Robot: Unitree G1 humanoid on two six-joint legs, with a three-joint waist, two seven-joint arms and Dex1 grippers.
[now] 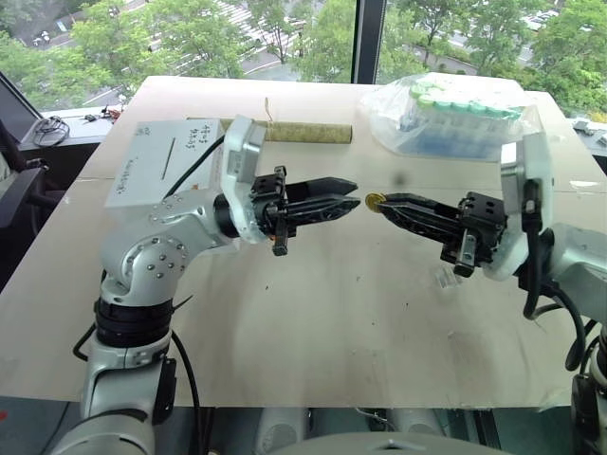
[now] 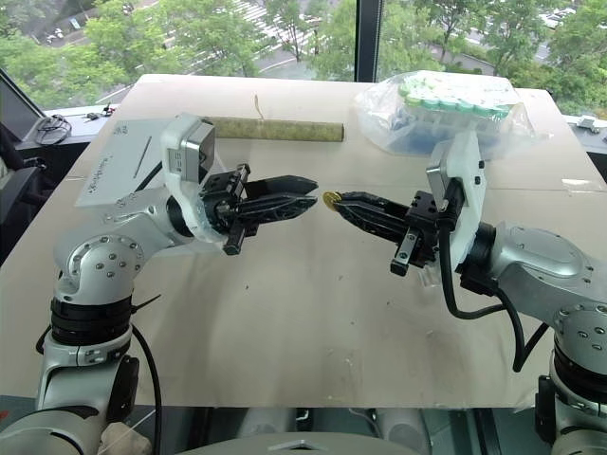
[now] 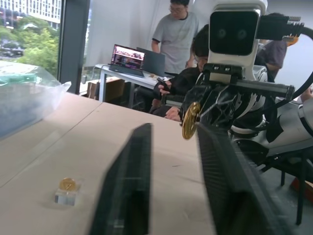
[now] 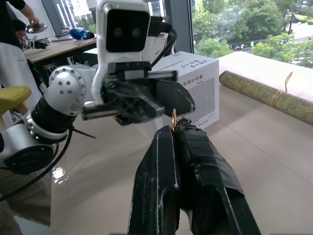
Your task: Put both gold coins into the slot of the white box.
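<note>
My right gripper is shut on a gold coin, holding it on edge above the middle of the table. My left gripper points at it from the left, its fingers a little apart, with the coin just past their tips and untouched. In the left wrist view a second gold coin rests on a small clear plastic piece on the table. The white box stands at the table's left behind my left arm, its dark slot facing up.
A clear bag of green-capped tubes lies at the far right. A rolled scroll lies along the far edge. Small clear plastic pieces sit under my right gripper. People are at a desk beyond the table.
</note>
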